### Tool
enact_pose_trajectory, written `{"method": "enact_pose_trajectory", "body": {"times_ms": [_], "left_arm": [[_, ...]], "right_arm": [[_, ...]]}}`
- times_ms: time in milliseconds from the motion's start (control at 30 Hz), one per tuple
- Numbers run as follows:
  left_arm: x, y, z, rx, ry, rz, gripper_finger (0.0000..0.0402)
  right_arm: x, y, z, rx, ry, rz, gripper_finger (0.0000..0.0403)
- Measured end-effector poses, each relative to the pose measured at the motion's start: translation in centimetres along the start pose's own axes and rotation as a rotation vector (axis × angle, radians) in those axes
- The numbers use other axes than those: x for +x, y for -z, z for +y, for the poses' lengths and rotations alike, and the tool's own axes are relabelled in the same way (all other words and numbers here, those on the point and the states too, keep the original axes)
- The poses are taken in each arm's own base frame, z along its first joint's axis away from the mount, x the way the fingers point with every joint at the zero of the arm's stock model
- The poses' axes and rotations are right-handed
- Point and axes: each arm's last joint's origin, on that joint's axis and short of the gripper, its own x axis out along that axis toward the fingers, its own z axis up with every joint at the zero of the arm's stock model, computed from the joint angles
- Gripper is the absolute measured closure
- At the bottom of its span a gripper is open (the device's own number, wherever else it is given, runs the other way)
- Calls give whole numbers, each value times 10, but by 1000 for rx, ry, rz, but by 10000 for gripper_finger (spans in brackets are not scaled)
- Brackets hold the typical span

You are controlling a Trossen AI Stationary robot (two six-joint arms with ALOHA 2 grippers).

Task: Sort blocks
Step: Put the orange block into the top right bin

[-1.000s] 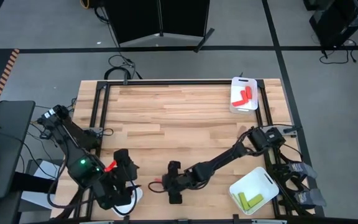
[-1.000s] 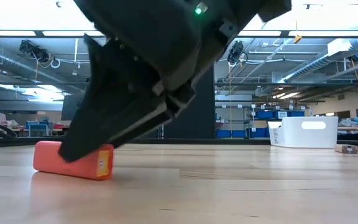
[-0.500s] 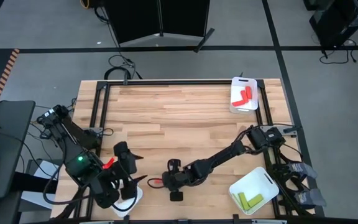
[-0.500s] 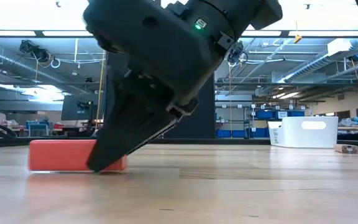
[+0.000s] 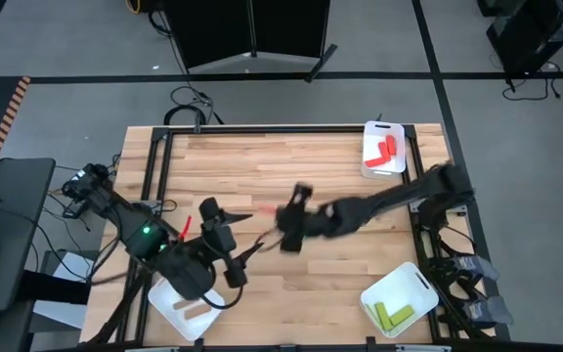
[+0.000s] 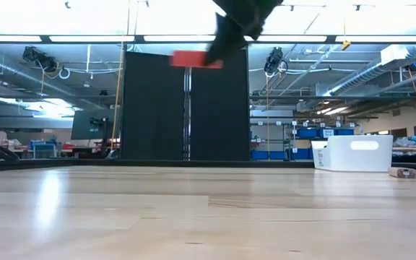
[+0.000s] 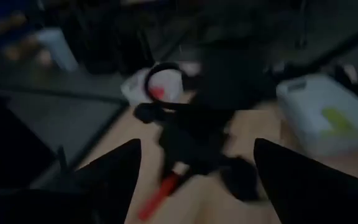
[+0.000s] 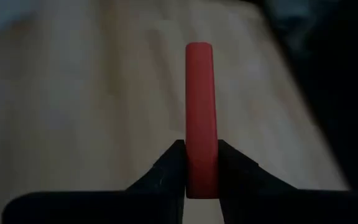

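Observation:
My right gripper (image 5: 280, 217) is over the middle of the table, shut on a red block (image 8: 201, 106) that is high above the tabletop in the low view (image 6: 196, 59). My left gripper (image 5: 245, 250) stands open near the table's near-left part, with nothing between its fingers (image 7: 114, 171). Red blocks (image 5: 386, 150) lie in the far-right white tray (image 5: 371, 166). Yellow-green blocks (image 5: 393, 315) lie in the near-right tray (image 5: 413, 282). A brown block (image 5: 196, 309) lies in the near-left tray (image 5: 169, 293). My right gripper pinches the red block by one end (image 8: 201, 177) between its two fingers, one on each flat side. The rest of the block sticks out beyond the fingertips. The fingers slant down from above. The block hangs about level (image 6: 193, 59), lifted clear of the table.
Bare wooden tabletop (image 5: 262, 166) stretches between the three trays. A dark metal frame (image 5: 154, 166) runs along the table's edges. In the low view a white bin (image 6: 358, 153) stands at the far side.
My right gripper has taken hold of the red block on the table near the near edge. It has lifted the block clear and carried it up and toward the far edge. My left arm has swung off the near-left tray toward the table's middle, uncovering the brown block.

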Motion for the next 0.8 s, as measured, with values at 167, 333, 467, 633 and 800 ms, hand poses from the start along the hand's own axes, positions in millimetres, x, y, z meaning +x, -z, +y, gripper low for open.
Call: {"method": "enact_pose_trajectory", "body": {"times_ms": [167,333,467,633,800], "left_arm": [[15,-19,4,-6,-19,-88,83],[55,-14,18,-78,-2,-50,84],[95,1,29,-149,56,-20,94],[161,21,45,-277,120,-4,111],[231,49,51,-325,144,55,129]], "right_arm": [[-23,37,-79,144,173,27,333],[-53,87,-151,398,339,15,333],[-71,126,-186,549,468,12,333],[-84,165,-215,726,627,58,333],[-84,191,-233,848,738,163,333]]}}
